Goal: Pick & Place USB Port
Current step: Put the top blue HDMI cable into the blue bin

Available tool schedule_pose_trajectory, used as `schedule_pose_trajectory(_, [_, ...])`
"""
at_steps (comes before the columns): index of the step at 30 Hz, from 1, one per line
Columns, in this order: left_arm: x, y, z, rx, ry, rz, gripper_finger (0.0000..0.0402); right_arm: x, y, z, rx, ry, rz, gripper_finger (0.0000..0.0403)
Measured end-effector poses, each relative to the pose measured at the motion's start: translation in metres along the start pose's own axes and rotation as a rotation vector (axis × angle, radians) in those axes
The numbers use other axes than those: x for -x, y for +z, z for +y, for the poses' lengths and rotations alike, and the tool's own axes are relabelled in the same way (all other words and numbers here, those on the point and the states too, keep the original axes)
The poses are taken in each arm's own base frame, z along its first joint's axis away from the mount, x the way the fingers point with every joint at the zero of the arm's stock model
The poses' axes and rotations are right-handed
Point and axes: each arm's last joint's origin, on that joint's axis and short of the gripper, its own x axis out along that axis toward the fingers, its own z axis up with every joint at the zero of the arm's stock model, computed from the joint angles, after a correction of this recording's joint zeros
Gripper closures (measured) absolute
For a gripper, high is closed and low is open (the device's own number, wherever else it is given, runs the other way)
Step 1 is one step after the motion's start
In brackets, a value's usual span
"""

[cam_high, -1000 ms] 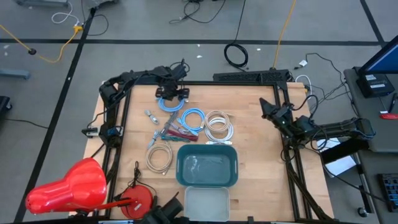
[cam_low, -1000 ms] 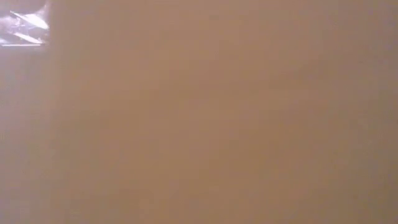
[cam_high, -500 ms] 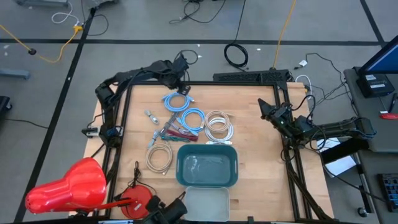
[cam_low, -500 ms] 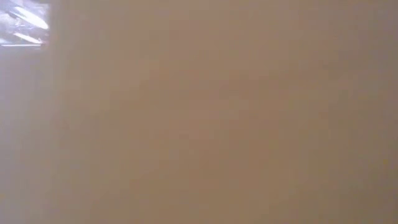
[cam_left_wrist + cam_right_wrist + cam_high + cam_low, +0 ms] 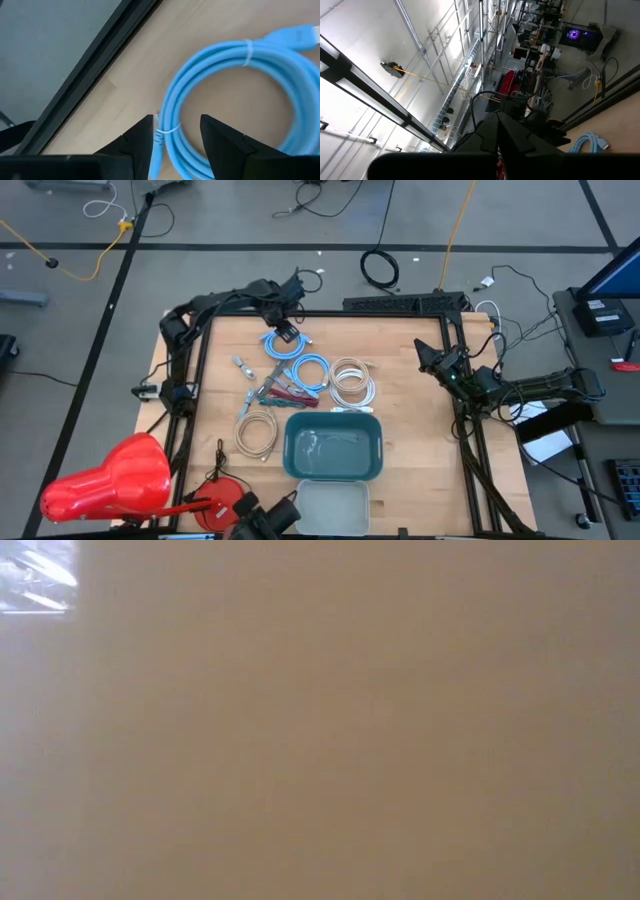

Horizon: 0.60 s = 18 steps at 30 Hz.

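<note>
Catalogued on the wooden counter (image 5: 420,450): one teal bin (image 5: 333,446), placed near the front edge, with a pale lid or tray (image 5: 333,505) set just in front of it. A red dome-shaped object (image 5: 110,480) and a red round item (image 5: 225,500) are seen at the front left corner. A black coiled cord (image 5: 380,268) and a yellow cable (image 5: 75,270) are laid on the grey floor beyond the counter. The low view is filled by a blurred tan surface.

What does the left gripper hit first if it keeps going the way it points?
Most likely the light blue cable coil. The left gripper has its jaws parted astride a strand of that coil at its cable tie, on the wooden table. How far above the strand it sits is unclear.
</note>
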Motion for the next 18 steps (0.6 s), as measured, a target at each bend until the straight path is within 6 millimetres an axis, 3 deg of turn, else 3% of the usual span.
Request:
schedule_pose_trajectory(14, [-0.047,0.0,-0.004,0.014,0.03,0.126,0.0239,0.0,0.0,0.0,-0.007,0.0,0.001,0.0403])
schedule_pose_trajectory(18, [-0.051,0.0,-0.009,0.028,0.038,0.135,0.0283,0.0,0.0,0.0,-0.008,0.001,0.0,0.0403])
